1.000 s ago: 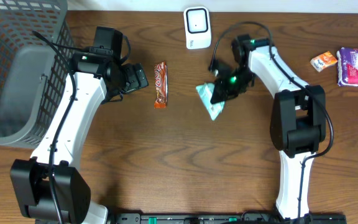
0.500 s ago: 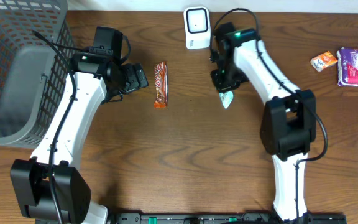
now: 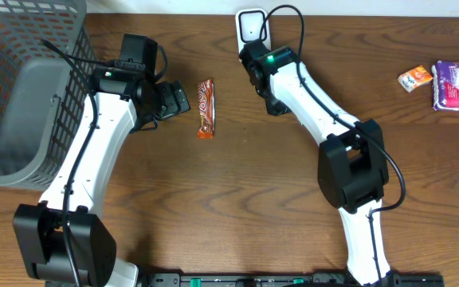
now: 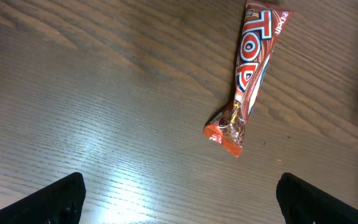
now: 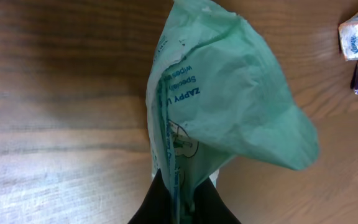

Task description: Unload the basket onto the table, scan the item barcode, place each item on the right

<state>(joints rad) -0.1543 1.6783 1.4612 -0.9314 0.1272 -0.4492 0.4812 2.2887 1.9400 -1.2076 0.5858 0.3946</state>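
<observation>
The right hand (image 5: 182,205) is clamped shut on one edge of the green packet (image 5: 229,106). It holds the packet over the surface (image 5: 55,93), just near of the white scanner (image 3: 252,28) at the far middle. For a clean read, I judge the barcode side should face the scanner window squarely, pulled flat and held steady. No barcode shows here. The packet is thin, crinkled mint-green film with dark blue print. The left hand (image 3: 174,101) hangs wide open beside the candy bar (image 4: 250,74).
</observation>
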